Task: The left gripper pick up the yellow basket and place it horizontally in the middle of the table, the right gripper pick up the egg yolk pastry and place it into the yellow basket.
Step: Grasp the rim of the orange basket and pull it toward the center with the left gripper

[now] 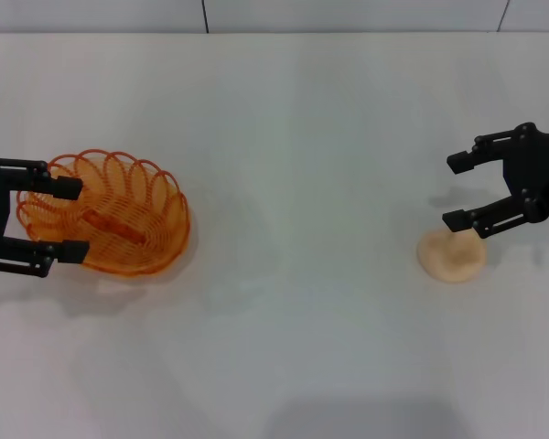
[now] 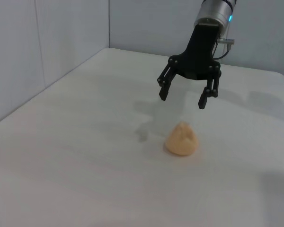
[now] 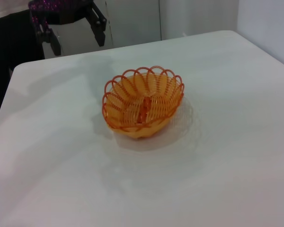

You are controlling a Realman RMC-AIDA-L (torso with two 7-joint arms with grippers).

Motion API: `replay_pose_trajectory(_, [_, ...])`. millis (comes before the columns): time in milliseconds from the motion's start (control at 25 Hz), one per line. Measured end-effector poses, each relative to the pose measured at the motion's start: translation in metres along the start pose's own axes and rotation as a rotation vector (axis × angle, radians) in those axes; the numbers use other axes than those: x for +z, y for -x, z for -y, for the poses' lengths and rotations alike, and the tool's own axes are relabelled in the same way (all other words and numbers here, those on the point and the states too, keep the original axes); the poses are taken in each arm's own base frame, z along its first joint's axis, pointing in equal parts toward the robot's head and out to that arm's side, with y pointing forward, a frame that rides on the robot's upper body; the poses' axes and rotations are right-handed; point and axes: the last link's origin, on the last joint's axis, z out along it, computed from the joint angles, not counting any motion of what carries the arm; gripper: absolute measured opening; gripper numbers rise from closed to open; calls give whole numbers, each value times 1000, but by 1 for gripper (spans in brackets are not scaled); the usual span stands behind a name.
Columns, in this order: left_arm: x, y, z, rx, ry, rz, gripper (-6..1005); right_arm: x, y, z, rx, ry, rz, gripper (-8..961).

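The yellow basket (image 1: 119,219) stands upright on the left of the white table (image 1: 284,137); it also shows in the right wrist view (image 3: 143,101). My left gripper (image 1: 82,219) is open and empty. It hovers over the basket's left end and looks apart from it in the right wrist view (image 3: 78,46). The egg yolk pastry (image 1: 451,256) lies on the right of the table and shows in the left wrist view (image 2: 181,139). My right gripper (image 1: 448,191) is open and empty, just above the pastry and apart from it, as the left wrist view (image 2: 182,100) shows.
The table's far edge meets a grey wall (image 1: 256,14) at the back. A wide stretch of bare tabletop (image 1: 302,238) lies between basket and pastry. The left wrist view shows a side wall (image 2: 38,47) along the table's edge.
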Motion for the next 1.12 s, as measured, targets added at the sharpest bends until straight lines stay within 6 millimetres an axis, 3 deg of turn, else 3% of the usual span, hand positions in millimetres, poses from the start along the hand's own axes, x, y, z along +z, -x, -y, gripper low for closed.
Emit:
replay_pose_trajectory(360, [-8,-8,4,-83,-31,36,757,4,0,-1,-3,-3,6,839])
replay_pose_trajectory(680, [-25,-26,19,-308,-197,308,748,6,-1,-1,3,-9,16,840])
replay_pose_trajectory(880, [-30,-20,38,-468,-332,469,739,9,0,1,5,-22,22,840])
replay_pose_trajectory(1120, [-32,-12,57,-523,-456,472,727,16,1,-1,-2,-20,27,840])
